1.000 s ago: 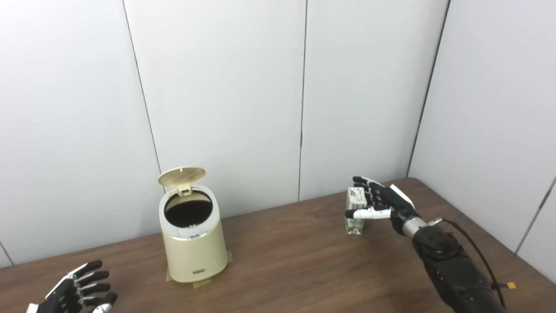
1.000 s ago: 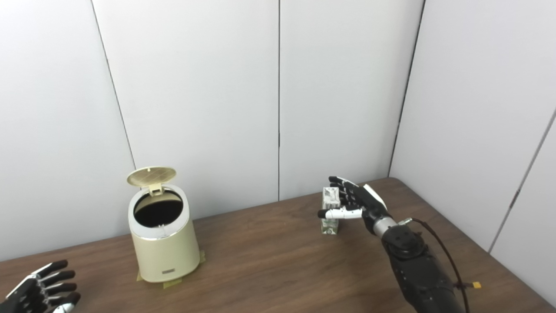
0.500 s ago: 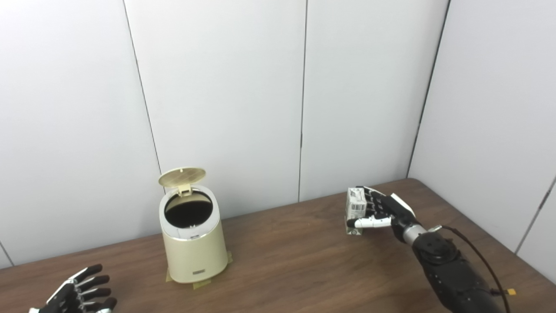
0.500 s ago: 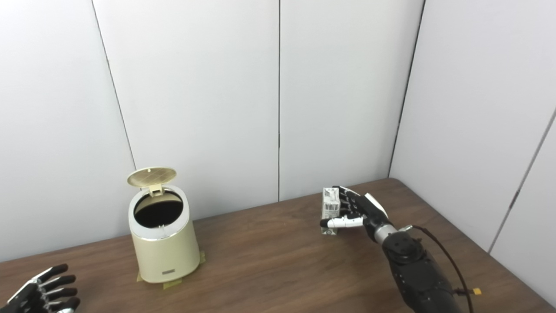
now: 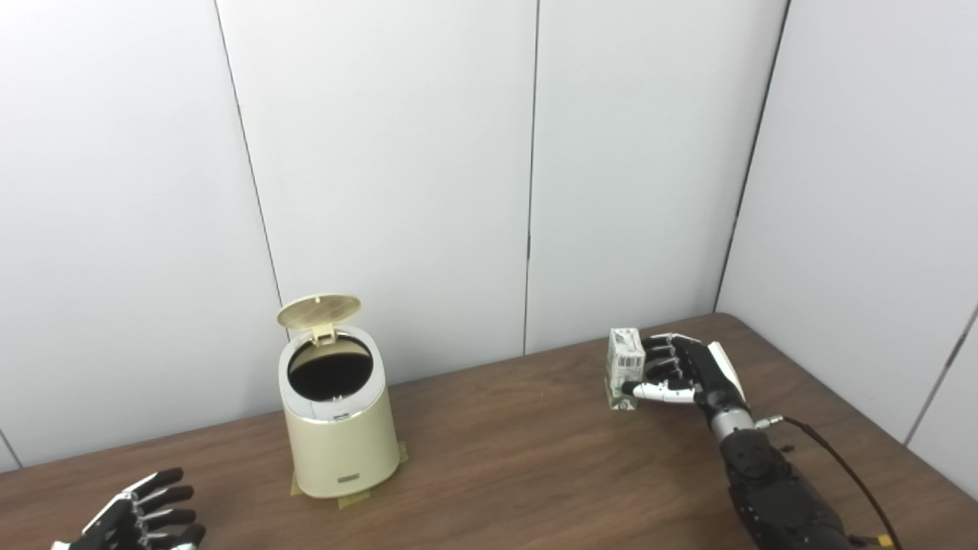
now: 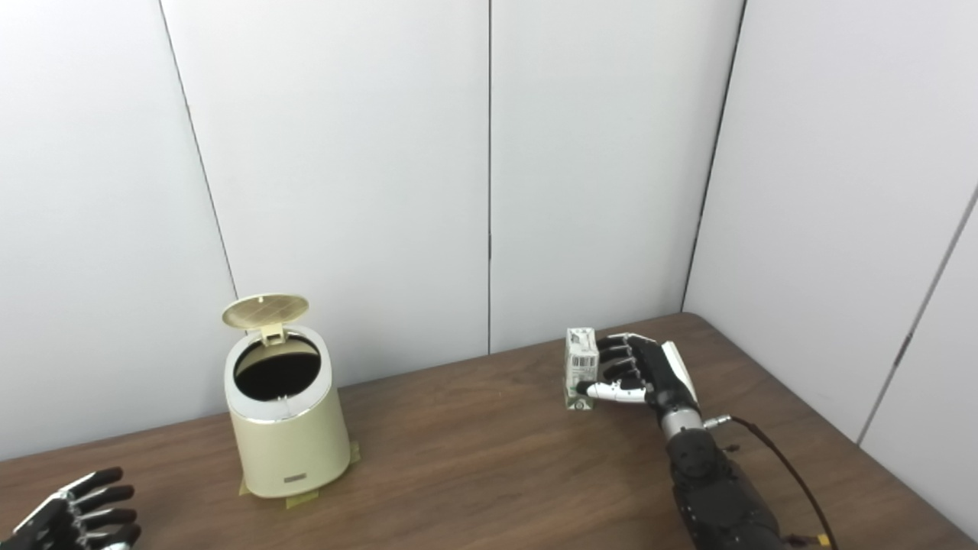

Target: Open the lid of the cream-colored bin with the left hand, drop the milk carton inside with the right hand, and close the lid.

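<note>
Pale grey wall panels stand behind your dark brown wood-grain counter (image 5: 519, 458), which carries everything in view. Your right robot hand (image 5: 684, 374) has its fingers (image 5: 663, 357) curled beside the right side of the small white and green milk carton (image 5: 624, 369) and the black tip of its white thumb (image 5: 649, 392) at the lower right of the near face, but the grip is not closed on the carton. That carton stands upright on the counter. Well off to the left of that robot hand stands the cream-coloured round bin (image 5: 336, 428), with its round cream lid (image 5: 318, 311) tipped up at the back and the dark opening showing. Strips of tape (image 5: 353, 499) peek out under the bin's base. Your left robot hand (image 5: 137, 519) is low at the near edge, near the bin's left side but apart from it, fingers spread and holding nothing.
</note>
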